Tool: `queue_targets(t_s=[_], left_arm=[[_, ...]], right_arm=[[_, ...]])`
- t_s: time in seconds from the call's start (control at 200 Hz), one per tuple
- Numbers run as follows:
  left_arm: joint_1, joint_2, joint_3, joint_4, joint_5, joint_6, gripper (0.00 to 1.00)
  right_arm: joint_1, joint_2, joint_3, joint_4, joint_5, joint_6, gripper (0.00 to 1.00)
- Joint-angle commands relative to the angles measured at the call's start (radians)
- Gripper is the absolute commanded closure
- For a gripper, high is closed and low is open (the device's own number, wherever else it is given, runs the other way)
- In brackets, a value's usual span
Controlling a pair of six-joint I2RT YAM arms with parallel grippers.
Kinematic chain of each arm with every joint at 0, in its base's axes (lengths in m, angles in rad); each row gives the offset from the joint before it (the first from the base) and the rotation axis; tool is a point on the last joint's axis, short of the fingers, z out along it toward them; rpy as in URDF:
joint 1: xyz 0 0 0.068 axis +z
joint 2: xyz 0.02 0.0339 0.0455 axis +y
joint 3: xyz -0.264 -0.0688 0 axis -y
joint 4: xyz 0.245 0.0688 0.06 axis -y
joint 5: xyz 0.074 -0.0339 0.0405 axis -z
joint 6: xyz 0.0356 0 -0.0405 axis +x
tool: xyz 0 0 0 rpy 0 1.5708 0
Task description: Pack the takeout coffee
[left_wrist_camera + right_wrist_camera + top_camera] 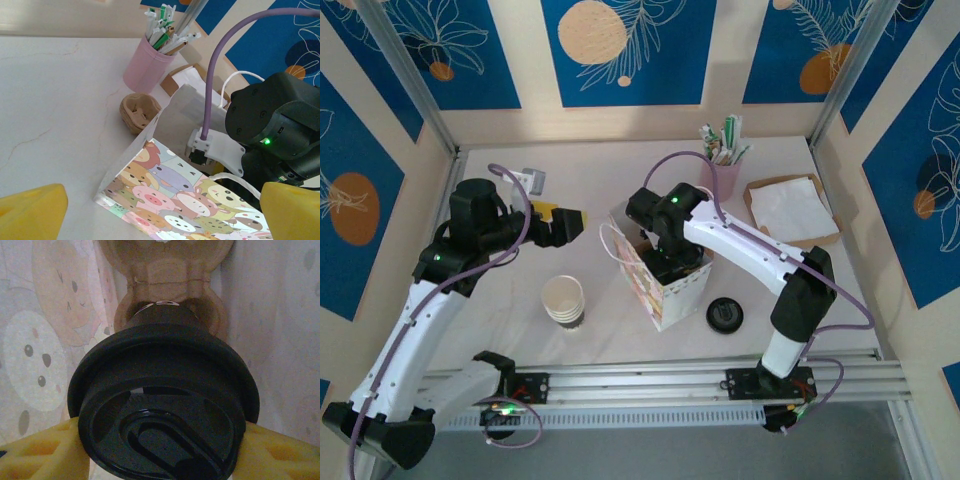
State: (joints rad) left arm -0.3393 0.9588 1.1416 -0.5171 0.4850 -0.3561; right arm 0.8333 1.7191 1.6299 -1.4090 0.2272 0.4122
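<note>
The takeout coffee shows in the right wrist view as a round black lid (162,400); the cup body is hidden beneath it. My right gripper (160,455) is shut on it, a yellow finger (40,452) pressing each side. Cup and gripper (665,262) are down inside the cartoon-printed paper bag (670,295), above a brown cardboard cup carrier (165,285). My left gripper (560,222) hangs open just left of the bag, nothing between its yellow fingers (30,212). The bag's animal-print side (175,195) lies right in front of it.
A stack of lidless cream cups (564,302) stands left of the bag and a loose black lid (724,314) lies to its right. A pink cup of utensils (720,170) and a box of napkins (790,210) sit at the back right. A brown carrier piece (139,112) lies by the bag's far end.
</note>
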Motion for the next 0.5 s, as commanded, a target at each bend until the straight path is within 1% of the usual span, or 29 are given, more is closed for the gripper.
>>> queue_targets(t_s=[0.0,0.495], left_arm=[[-0.013,-0.006,0.015,0.005,-0.006,0.024,0.01],[-0.014,-0.011,0.008,0.009,-0.010,0.025,0.01]], right_arm=[[-0.006,0.024,0.011,-0.062,-0.019,0.019,0.38],[-0.007,0.029,0.016,-0.075,-0.015,0.024,0.38]])
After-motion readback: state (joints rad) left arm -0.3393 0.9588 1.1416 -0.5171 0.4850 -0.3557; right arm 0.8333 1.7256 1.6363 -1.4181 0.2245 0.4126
